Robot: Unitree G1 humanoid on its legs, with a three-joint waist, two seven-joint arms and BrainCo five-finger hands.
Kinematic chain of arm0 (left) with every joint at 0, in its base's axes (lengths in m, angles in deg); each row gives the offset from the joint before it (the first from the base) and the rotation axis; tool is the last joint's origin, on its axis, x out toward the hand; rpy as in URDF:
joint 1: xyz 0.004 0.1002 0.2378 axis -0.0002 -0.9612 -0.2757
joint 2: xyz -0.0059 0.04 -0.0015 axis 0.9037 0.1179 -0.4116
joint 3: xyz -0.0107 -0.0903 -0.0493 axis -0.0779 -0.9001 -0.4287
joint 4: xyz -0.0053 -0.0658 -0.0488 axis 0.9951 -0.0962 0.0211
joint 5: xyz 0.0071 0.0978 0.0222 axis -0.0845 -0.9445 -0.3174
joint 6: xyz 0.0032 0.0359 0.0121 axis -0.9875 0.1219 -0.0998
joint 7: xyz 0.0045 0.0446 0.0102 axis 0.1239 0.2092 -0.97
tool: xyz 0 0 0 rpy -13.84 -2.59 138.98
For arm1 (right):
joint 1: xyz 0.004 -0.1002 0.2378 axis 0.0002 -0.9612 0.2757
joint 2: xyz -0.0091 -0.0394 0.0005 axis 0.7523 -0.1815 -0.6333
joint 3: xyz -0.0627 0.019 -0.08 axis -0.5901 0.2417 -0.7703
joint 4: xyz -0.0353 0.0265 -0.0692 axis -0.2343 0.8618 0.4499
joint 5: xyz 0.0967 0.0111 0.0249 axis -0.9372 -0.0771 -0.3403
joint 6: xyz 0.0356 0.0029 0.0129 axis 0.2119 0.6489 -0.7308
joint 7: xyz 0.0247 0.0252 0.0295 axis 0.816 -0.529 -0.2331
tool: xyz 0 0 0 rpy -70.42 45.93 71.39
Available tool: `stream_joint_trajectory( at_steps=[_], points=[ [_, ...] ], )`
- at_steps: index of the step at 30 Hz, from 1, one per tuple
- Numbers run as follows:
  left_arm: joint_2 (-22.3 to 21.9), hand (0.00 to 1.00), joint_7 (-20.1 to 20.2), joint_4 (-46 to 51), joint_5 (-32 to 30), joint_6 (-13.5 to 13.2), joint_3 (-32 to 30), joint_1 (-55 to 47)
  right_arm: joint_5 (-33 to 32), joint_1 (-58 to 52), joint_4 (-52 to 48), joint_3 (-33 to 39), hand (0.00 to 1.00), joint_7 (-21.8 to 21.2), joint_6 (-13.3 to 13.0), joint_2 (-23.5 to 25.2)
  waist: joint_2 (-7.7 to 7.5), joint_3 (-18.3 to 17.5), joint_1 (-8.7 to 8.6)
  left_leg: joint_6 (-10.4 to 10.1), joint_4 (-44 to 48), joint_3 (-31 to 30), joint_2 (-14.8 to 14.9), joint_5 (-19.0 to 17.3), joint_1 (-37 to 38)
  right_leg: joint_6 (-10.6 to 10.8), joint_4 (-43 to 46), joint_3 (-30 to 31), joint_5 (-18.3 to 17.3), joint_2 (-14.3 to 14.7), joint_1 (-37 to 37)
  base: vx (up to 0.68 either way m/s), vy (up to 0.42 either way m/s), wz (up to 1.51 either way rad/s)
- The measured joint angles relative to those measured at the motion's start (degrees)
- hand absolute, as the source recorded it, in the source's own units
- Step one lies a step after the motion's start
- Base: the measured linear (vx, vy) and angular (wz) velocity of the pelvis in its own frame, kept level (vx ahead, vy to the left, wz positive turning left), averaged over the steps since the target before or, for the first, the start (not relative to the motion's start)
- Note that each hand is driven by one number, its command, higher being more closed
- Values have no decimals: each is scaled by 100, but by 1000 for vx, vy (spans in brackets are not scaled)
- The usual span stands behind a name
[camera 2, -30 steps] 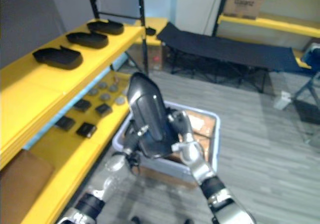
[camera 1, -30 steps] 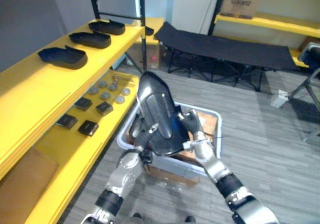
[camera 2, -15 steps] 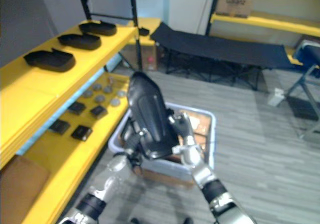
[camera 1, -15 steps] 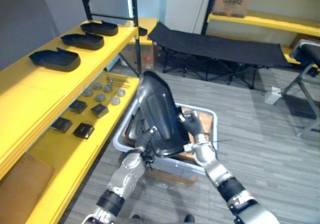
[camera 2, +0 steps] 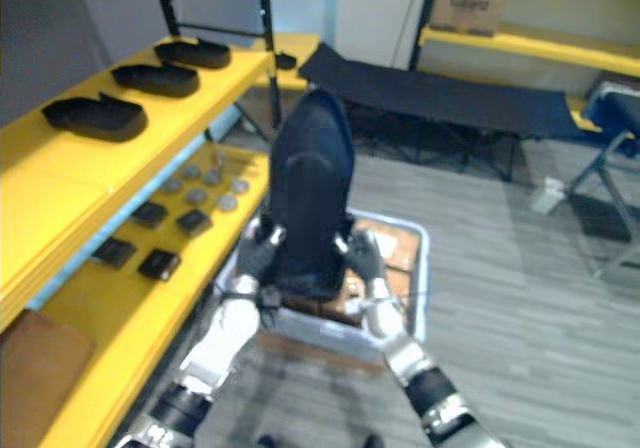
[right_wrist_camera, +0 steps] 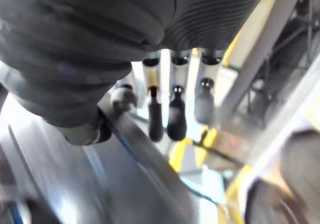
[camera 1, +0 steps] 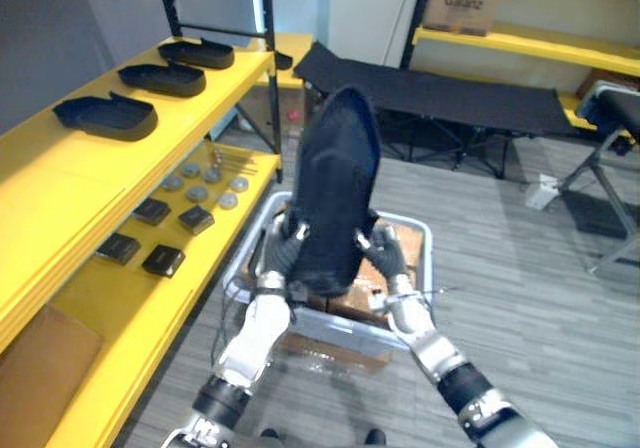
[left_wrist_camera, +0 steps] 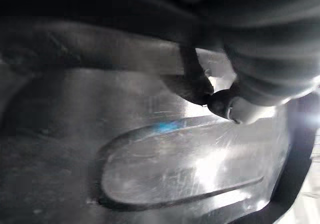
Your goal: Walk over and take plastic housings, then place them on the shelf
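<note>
I hold a large black plastic housing (camera 1: 338, 193) upright in front of me, between both hands. My left hand (camera 1: 279, 258) grips its lower left edge and my right hand (camera 1: 386, 257) its lower right edge. In the left wrist view my thumb (left_wrist_camera: 225, 104) presses on the glossy shell (left_wrist_camera: 165, 169). In the right wrist view the fingers (right_wrist_camera: 175, 116) reach past the housing's rim (right_wrist_camera: 130, 154), with the thumb on it. Three more black housings (camera 1: 105, 115) (camera 1: 155, 77) (camera 1: 198, 53) lie in a row on the yellow shelf's top board (camera 1: 60, 183) at my left.
Under the held housing a grey bin (camera 1: 425, 243) rests on a cardboard box (camera 1: 335, 343). Small black blocks (camera 1: 163, 260) and grey discs (camera 1: 200, 192) lie on the lower yellow board. A black cot (camera 1: 470, 98) and a second yellow rack (camera 1: 520, 43) stand farther back.
The housing has swung from a backward lean to upright and risen, its tip now higher. My left hand turned with it and both hands stay on its lower edges.
</note>
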Motion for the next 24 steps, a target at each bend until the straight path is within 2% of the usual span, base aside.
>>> stream_joint_trajectory(
  at_steps=[1, 3, 6, 11, 14, 17, 22, 24],
  points=[
    [-2, 100, -56, 173, -207, -30, 23, 82, 9, -76, 32, -162, 0, -90, 119, 3, -17, -11, 0, 0, 0, 1, 3, 0, -1, -1, 0, 1, 0, -2, -3, 0, 0, 0],
    [10, 100, -119, 317, -602, -58, 134, 155, 16, -153, 10, -359, 0, -182, 198, 65, -23, -15, -12, 0, 0, 4, 7, 0, -1, -4, 0, 7, -3, -4, -7, 0, 0, 0],
    [51, 100, -148, 362, -1083, -49, 334, 114, 6, -328, 37, -158, 0, -178, 442, 206, -23, -15, -40, -1, -1, 56, 16, -1, -3, -14, 0, 45, -10, -3, -42, -12, 2, -7],
    [29, 100, -169, 387, -1110, 50, 380, -320, -2, -889, -78, 259, 0, -428, 452, 185, -22, -15, -83, 1, 5, 190, 33, -37, -2, -18, 0, 175, -9, 10, -120, 5, 3, -15],
    [-39, 100, -172, 387, -1171, 54, 233, -810, -103, -1170, -141, 778, 0, -651, 420, 117, -21, -14, -81, 6, 6, 252, 44, -68, 0, -13, 1, 229, -13, 19, -149, 23, 3, -10],
    [-182, 100, -200, 379, -1243, 63, -171, -1287, -476, -1323, -407, 1279, 0, -1043, 267, 23, -21, -14, -76, 6, 20, 301, 46, -102, 6, -6, 3, 300, -14, 23, -167, 23, 7, -9],
    [-63, 100, -526, 376, -1399, 18, -1190, -1796, -1091, -1575, -465, 2175, 0, -1582, 126, -134, 7, 4, -82, 4, 0, 314, 32, -129, 82, 25, 3, 310, -24, 42, -114, 0, 0, 0],
    [32, 100, -705, 373, -1527, 17, -1541, -1980, -1515, -1672, -506, 2367, 0, -1713, -231, -195, 12, 8, -87, 6, -2, 316, 31, -142, 92, 32, 2, 312, -29, 40, -105, 0, 0, 0]
  ],
)
